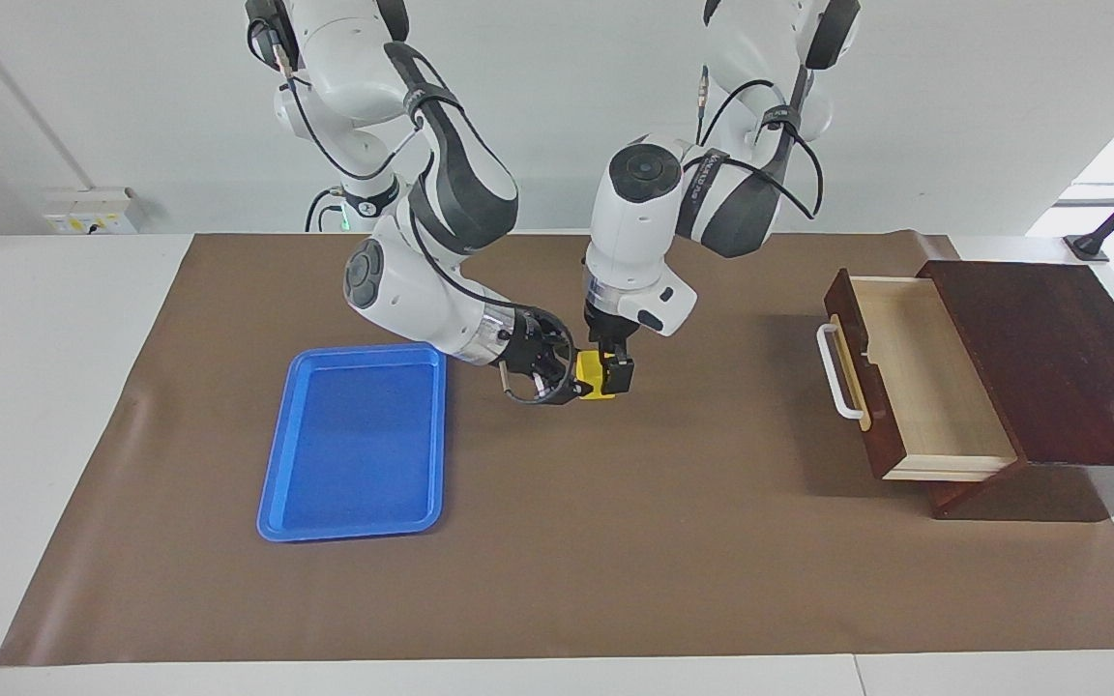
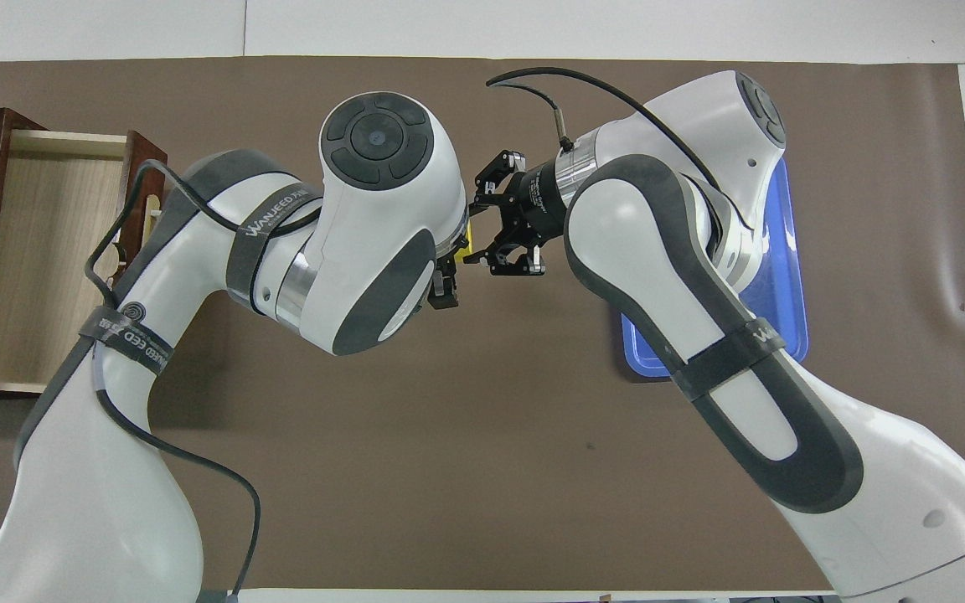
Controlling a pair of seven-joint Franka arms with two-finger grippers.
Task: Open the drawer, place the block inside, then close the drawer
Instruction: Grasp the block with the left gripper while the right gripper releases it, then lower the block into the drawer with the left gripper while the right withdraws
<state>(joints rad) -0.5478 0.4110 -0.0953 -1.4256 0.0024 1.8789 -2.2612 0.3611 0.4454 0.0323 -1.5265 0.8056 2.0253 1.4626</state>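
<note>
Right gripper (image 1: 578, 385) reaches in sideways, jaws clamped tight; left gripper (image 1: 615, 377) points straight down, open around the yellow block.

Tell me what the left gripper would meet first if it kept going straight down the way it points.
The yellow block: the left gripper points down with its fingers already around it, while the right gripper holds it. Under the block, probably the brown mat.

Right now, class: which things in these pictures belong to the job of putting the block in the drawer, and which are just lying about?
Belong to the job:
- block, held in mid-air between both grippers
- drawer, open
- right gripper, shut on the block
- left gripper, at the block

Just lying about:
- blue tray
</note>
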